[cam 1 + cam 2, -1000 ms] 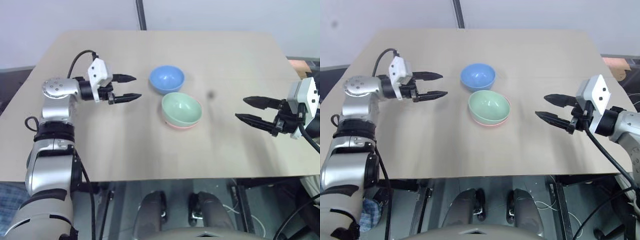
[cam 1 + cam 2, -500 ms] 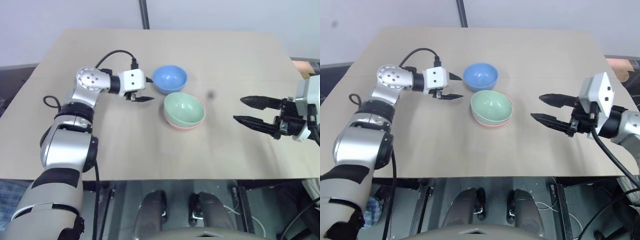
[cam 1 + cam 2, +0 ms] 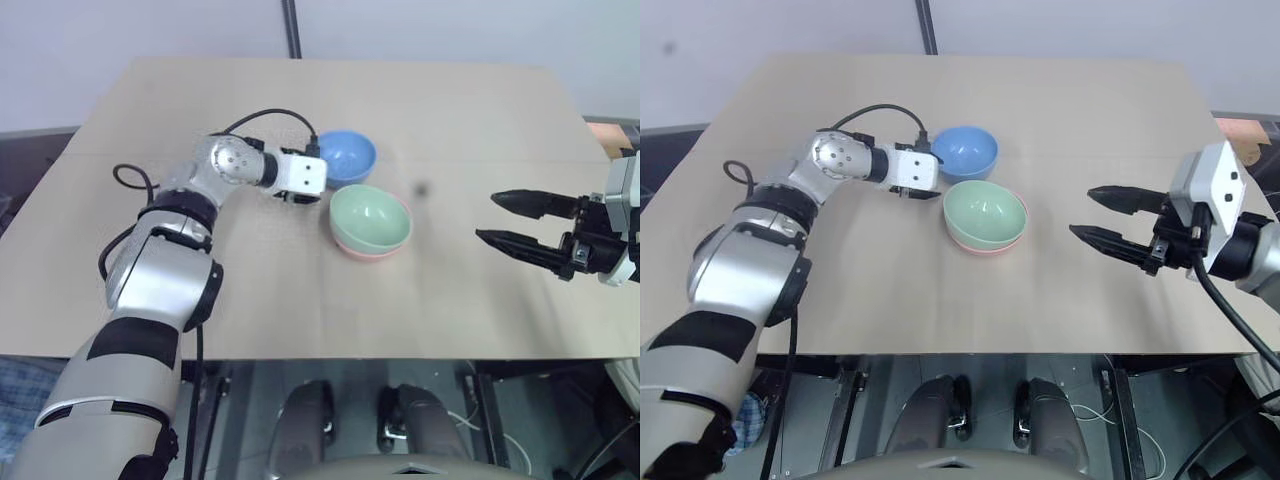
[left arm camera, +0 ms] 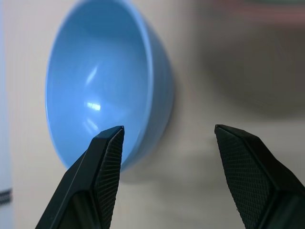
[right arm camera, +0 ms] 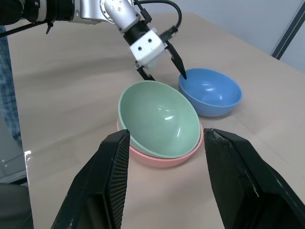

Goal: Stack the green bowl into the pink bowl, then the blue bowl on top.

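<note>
The green bowl [image 3: 370,214] sits nested inside the pink bowl [image 3: 366,251], of which a thin rim shows, at the middle of the table [image 3: 250,290]. Just behind them the blue bowl [image 3: 348,156] stands upright on its own. My left gripper [image 3: 321,176] is open at the blue bowl's [image 4: 95,90] near-left rim. In the left wrist view one finger [image 4: 102,167] lies over the bowl's inside and the other stands outside the wall. My right gripper [image 3: 487,217] hovers open and empty well to the right of the stacked bowls.
A small dark spot [image 3: 421,188] marks the table right of the bowls. A dark pole [image 3: 291,28] rises behind the far edge. An orange object [image 3: 605,131] lies past the right edge. Bare tabletop stretches in front of the bowls.
My left arm has swung right and forward from the table's left side to the blue bowl, with the wrist rolling on the way. The right gripper has hardly moved. The bowls lie as before.
</note>
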Controlling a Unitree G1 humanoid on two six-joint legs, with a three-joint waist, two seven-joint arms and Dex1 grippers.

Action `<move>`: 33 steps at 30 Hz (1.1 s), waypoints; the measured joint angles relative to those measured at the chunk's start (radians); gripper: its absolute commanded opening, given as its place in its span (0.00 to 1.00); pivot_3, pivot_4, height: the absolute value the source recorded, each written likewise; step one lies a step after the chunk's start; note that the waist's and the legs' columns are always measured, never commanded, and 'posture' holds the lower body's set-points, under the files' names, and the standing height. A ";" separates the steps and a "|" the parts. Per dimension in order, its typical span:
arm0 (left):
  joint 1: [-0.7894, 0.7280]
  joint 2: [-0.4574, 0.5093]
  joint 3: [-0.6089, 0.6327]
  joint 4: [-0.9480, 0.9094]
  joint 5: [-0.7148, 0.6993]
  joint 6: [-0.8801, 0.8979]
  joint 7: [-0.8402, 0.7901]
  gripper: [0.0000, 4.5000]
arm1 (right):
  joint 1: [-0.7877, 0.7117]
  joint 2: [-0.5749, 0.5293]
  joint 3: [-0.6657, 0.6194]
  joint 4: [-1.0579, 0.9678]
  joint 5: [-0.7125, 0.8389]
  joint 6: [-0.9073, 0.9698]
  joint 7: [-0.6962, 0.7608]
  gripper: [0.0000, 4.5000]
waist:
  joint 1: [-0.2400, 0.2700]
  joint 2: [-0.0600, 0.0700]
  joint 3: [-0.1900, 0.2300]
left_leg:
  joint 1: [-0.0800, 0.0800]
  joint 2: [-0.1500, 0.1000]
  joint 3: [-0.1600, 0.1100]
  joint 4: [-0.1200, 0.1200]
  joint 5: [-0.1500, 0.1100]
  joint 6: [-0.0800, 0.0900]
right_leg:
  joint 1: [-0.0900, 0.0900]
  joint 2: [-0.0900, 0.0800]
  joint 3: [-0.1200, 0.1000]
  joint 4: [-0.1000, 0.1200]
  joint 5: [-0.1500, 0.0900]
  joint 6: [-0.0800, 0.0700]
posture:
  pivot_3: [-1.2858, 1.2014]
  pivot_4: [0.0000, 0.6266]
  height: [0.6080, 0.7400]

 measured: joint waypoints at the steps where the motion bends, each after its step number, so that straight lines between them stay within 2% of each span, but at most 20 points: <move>1: 0.000 -0.002 0.000 0.001 0.002 0.002 0.003 0.71 | 0.000 0.000 0.000 0.000 0.000 0.000 -0.001 0.61 | 0.000 0.000 0.000 | 0.000 0.000 0.000 0.000 0.000 0.000 | 0.000 0.000 0.000 0.000 0.000 0.000 | 0.52 0.24 1.00; 4: -0.011 -0.027 -0.064 0.011 0.091 0.037 0.129 0.71 | -0.002 -0.005 0.000 0.000 0.001 -0.005 -0.014 0.61 | -0.001 0.000 0.000 | 0.000 0.000 0.000 0.000 0.000 0.000 | 0.000 0.000 0.000 0.000 0.000 0.000 | 0.52 0.24 1.00; 9: -0.011 -0.057 -0.089 0.033 0.130 0.061 0.208 0.71 | -0.008 -0.009 0.005 0.001 -0.001 -0.020 -0.022 0.61 | 0.001 -0.001 0.000 | 0.000 0.000 0.000 0.000 0.000 0.000 | 0.000 0.000 0.000 0.000 0.000 0.000 | 0.52 0.24 1.00; 11: -0.011 -0.063 -0.092 0.034 0.137 0.062 0.224 0.60 | -0.018 -0.009 0.009 0.004 -0.004 -0.025 -0.029 0.63 | 0.000 -0.001 0.000 | 0.000 0.000 0.000 0.000 0.000 0.000 | 0.000 -0.001 0.000 0.000 0.000 0.000 | 0.52 0.24 1.00; 13: -0.011 -0.068 -0.094 0.036 0.146 0.062 0.241 0.42 | -0.027 -0.010 0.010 0.012 -0.008 -0.035 -0.037 0.63 | 0.000 -0.001 0.000 | 0.000 0.000 0.000 0.000 0.000 0.000 | 0.000 0.000 0.000 0.000 0.000 0.000 | 0.52 0.24 1.00; 15: -0.011 -0.069 -0.094 0.037 0.147 0.062 0.246 0.28 | -0.027 -0.011 0.010 0.015 -0.010 -0.038 -0.037 0.63 | 0.000 -0.001 0.000 | 0.000 0.000 0.000 0.000 0.000 0.000 | 0.000 0.000 0.000 0.000 0.000 0.000 | 0.52 0.24 1.00; 17: -0.011 -0.073 -0.094 0.041 0.148 0.062 0.247 0.06 | -0.027 -0.013 0.011 0.015 -0.011 -0.040 -0.037 0.63 | 0.000 -0.001 0.000 | 0.000 0.000 0.000 0.000 0.000 0.000 | 0.000 0.000 0.000 0.000 0.000 0.000 | 0.52 0.24 1.00; 18: -0.011 -0.073 -0.094 0.042 0.149 0.062 0.247 0.01 | -0.027 -0.013 0.012 0.015 -0.011 -0.040 -0.037 0.63 | 0.000 -0.001 0.000 | 0.000 0.000 0.000 0.000 0.000 0.000 | 0.000 0.000 0.000 0.000 0.000 0.000 | 0.52 0.24 1.00; 27: -0.034 -0.044 -0.091 0.044 0.149 0.042 0.245 0.01 | -0.015 -0.014 0.021 0.018 -0.032 -0.050 -0.028 0.63 | 0.000 -0.001 0.001 | -0.001 0.000 0.000 0.000 0.000 0.000 | -0.001 0.000 0.000 0.000 0.000 0.000 | 0.52 0.24 1.00; 29: -0.062 -0.037 -0.080 0.043 0.133 0.022 0.221 0.01 | -0.015 -0.014 0.022 0.021 -0.035 -0.053 -0.025 0.63 | 0.001 -0.001 0.001 | -0.001 0.000 0.000 0.001 0.000 -0.001 | -0.001 -0.001 0.000 0.000 0.000 0.000 | 0.52 0.24 1.00; 33: -0.123 -0.022 -0.006 0.021 0.038 -0.111 0.072 0.01 | -0.013 -0.014 0.029 0.031 -0.041 -0.063 -0.018 0.63 | 0.002 -0.001 0.001 | -0.002 0.000 0.000 0.001 0.002 -0.004 | -0.001 -0.001 -0.001 0.000 0.000 0.000 | 0.52 0.24 1.00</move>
